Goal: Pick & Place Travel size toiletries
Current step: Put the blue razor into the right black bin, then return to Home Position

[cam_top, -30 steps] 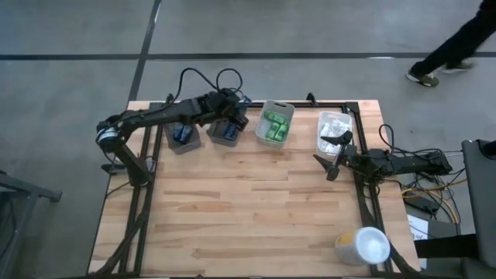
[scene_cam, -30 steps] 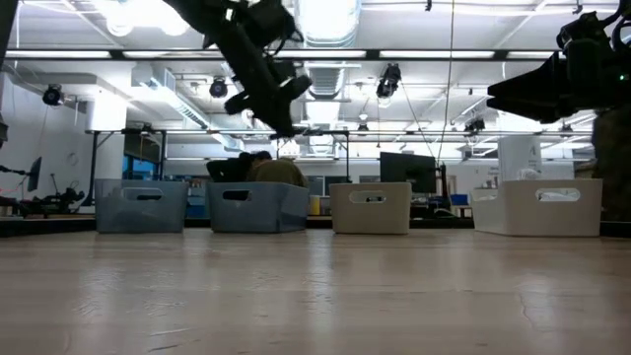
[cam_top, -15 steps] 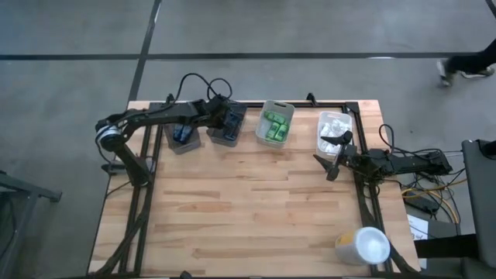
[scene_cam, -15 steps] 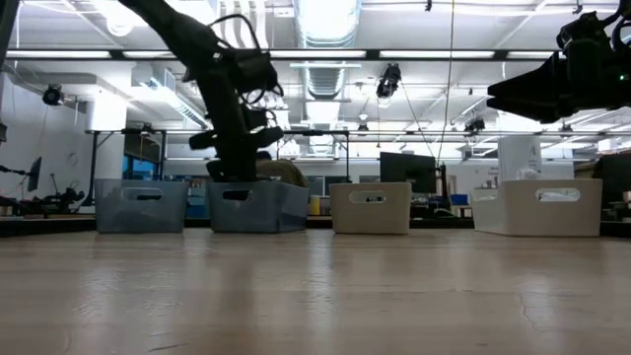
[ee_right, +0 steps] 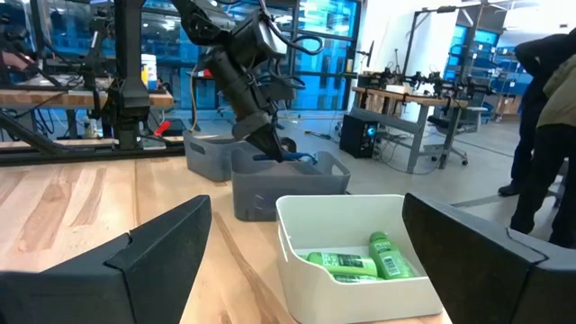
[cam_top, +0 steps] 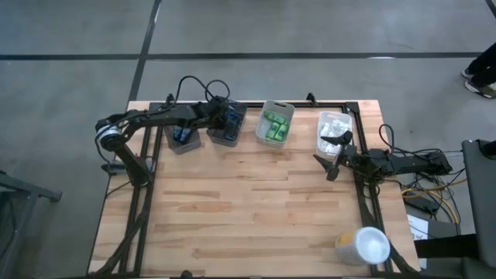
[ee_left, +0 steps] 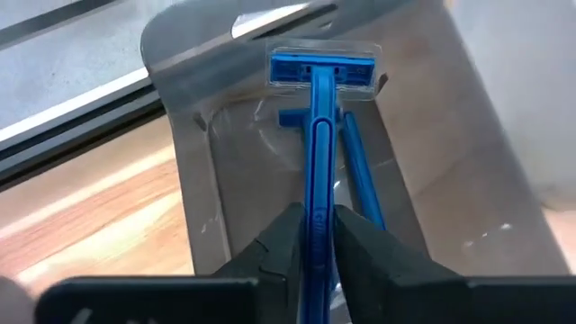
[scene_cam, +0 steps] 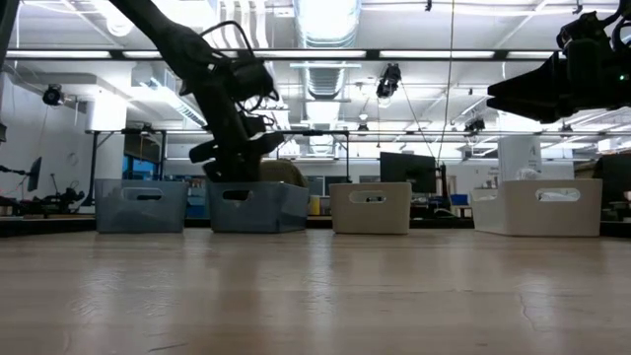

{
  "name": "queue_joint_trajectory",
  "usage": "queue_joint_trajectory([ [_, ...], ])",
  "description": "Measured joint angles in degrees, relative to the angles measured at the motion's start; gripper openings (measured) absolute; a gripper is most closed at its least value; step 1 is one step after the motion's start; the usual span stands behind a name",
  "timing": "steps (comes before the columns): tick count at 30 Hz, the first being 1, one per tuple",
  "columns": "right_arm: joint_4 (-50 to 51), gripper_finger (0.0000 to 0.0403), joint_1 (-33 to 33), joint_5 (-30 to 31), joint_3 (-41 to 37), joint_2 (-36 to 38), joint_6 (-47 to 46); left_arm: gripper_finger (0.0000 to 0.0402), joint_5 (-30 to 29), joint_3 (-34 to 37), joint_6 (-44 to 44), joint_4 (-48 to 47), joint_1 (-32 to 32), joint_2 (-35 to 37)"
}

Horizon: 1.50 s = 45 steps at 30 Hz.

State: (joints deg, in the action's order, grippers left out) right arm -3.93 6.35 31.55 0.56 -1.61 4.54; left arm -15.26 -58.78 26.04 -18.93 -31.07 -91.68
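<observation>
Placing step: left pincer (ee_left: pixel 313 236), nearly closed on a blue razor (ee_left: pixel 320 135) inside the second grey bin from the left, next must release; right pincer (cam_top: pixel 332 157) idle, wide open.

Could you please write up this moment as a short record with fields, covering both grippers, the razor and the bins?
left gripper: lowered into the second grey plastic bin from the left, fingers closed around the handle of a blue thin-handled razor
razor: head toward the bin's far wall, over another blue razor lying in the bin
right gripper: open, empty, raised beside the white bin of white crinkly packets
middle bin: pale bin holding bright green little bottles
white cup: upright at the near right table corner
</observation>
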Motion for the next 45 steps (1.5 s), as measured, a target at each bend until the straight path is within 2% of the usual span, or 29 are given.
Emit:
queue_joint_trajectory([
  [19, 0.0, 0.0364, -0.02, 0.0, -0.01, 0.01, 0.13, 0.0193, 0.3, -0.9, 3.96, 1.81, 0.0, 0.0],
  [36, 0.0, 0.0364, -0.02, 0.0, 0.0, 0.02, 0.11, 0.02, 1.39, -15.48, -8.12, 0.88, 0.2, -0.02],
  [42, 0.0, 0.0363, -0.02, 0.0, 0.0, 0.02, 0.0, 0.02, 2.85, -17.24, -12.29, 3.07, 2.15, 0.59],
  [45, 0.0, 0.0364, -0.01, -0.02, 0.0, 0.02, 0.1, 0.0199, 2.83, -16.31, -13.82, 7.99, 3.62, 1.72],
])
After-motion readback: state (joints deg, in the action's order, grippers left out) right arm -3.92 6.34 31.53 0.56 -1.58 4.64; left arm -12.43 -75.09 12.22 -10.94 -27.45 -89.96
